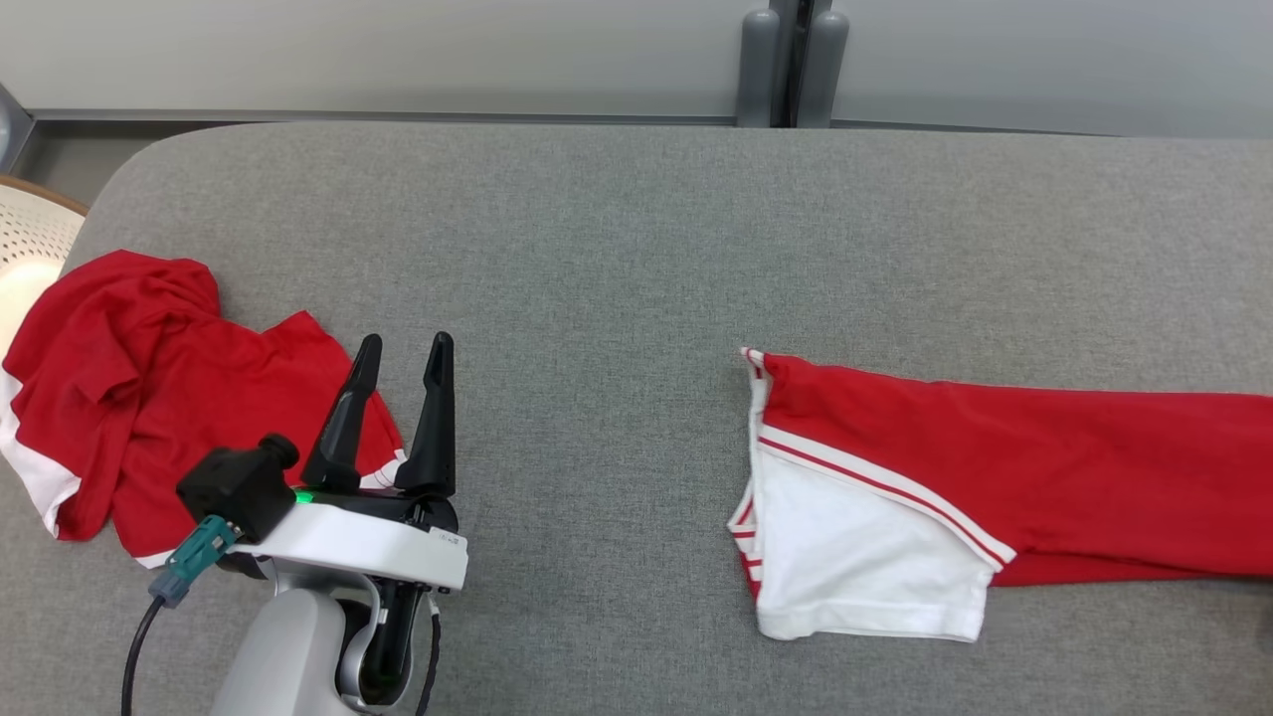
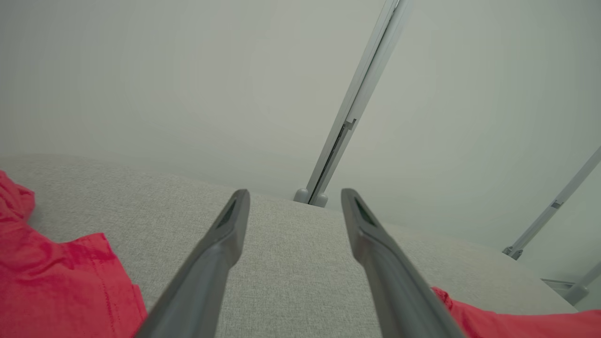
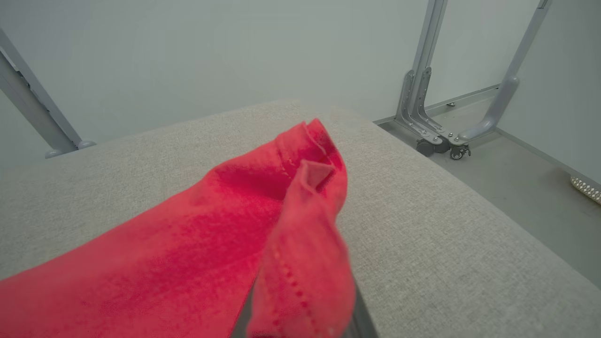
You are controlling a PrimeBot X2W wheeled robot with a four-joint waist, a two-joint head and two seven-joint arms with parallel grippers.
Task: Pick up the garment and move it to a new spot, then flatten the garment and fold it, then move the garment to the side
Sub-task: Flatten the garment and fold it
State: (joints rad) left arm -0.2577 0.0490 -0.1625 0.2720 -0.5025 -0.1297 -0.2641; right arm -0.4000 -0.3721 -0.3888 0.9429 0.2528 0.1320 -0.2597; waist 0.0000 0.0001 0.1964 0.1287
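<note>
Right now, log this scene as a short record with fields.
surface: grey padded table
left end effector: open, empty, at the edge of the crumpled red garment
right end effector: largely hidden under cloth, seemingly shut on the red and white garment
red and white garment: stretched flat, running off the head view's right edge
basket: white, perforated, beyond the table's left end

Crumpled garment (image 1: 129, 398) left on table (image 1: 597, 249), stretched garment (image 1: 995, 447) right
</note>
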